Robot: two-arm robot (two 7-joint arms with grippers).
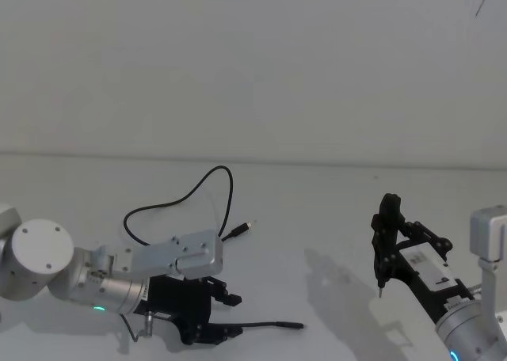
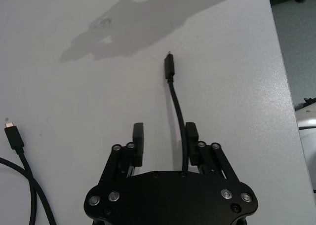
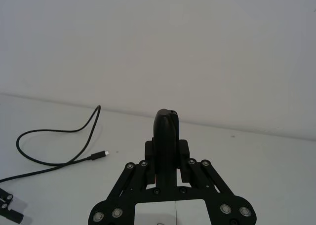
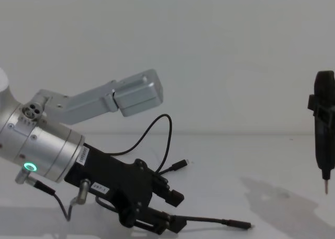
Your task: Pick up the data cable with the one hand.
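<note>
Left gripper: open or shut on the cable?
Open: left gripper fingers stand apart, the cable lying between them beside one finger. Right gripper hangs aside, holding a tool.

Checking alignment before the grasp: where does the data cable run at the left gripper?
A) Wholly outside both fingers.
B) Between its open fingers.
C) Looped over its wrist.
B: the data cable runs between the left gripper's parted fingers, close to one of them; the right gripper, shut on a black tool, is parked apart.

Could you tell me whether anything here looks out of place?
Nothing damaged. The data cable runs off-centre between the fingers of the open left gripper, close to one finger. The right gripper, raised at right, holds a slim black tool.
</note>
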